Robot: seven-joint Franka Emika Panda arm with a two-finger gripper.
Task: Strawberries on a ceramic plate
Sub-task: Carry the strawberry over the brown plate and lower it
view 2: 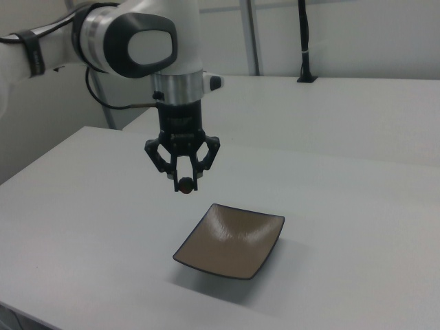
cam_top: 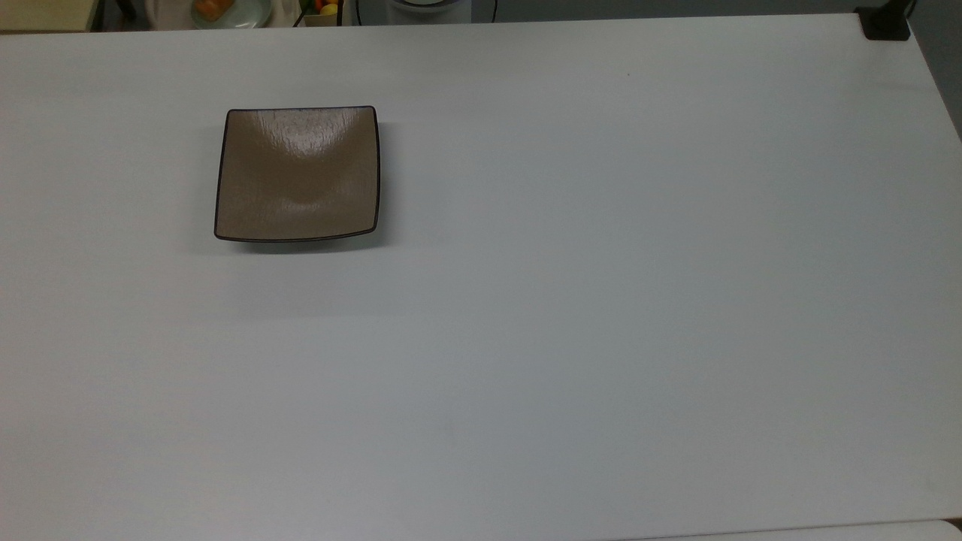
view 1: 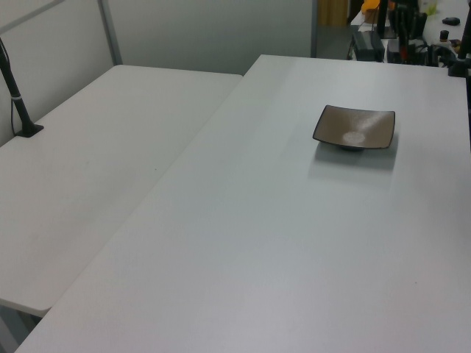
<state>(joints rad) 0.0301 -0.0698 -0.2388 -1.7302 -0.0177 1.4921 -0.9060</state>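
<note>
From the top view, I see the ceramic plate (cam_top: 297, 174) bare on the white table (cam_top: 601, 300), toward the top view's left

In the left view the plate sits toward the table's far right, nothing on it

In the right view my claw (view 2: 183, 184) is clenched on the strawberry (view 2: 185, 184), pointing straight down, hanging above the table beside the plate's far-left edge, not over it. I judge that height is there to clear the upcurved rim before lowering
</note>
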